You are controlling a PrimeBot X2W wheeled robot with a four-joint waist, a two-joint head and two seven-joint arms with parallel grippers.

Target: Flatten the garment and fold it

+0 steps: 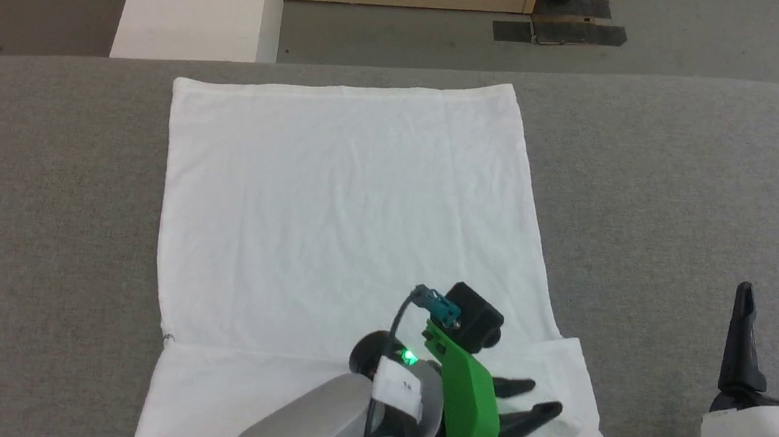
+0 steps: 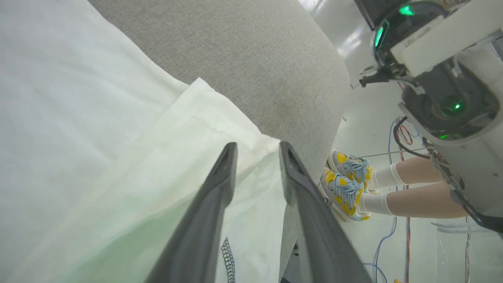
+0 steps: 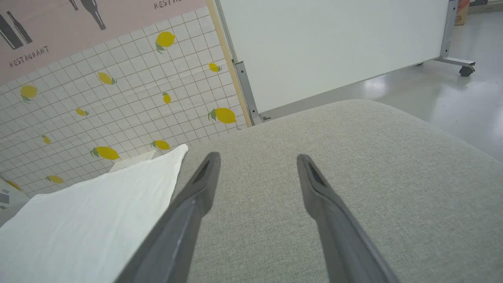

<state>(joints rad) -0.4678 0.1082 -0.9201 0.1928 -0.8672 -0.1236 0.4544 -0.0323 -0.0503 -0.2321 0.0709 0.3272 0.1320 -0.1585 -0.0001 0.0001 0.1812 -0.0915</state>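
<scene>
Worktop: grey, cloth-covered; it carries the garment, with a wide bare stretch on the robot's right.
Garment: white shirt lying in the middle of the worktop, its body spread out smooth with a few light wrinkles; the far edge lies straight.
Progress: flattening looks nearly done. Folding seems hardly begun, since the body lies open as one broad panel, so the folds are probably all left to make.
Sleeve: a flap at the near right corner, sticking out just past the body's side edge and lying flat.
Left hand: well above that sleeve, fingers parted partway. In the left wrist view the hem lies under the tips and nothing looks pinched between them.
Right hand: fingers spread wide, empty, over bare worktop, well apart from the garment.
</scene>
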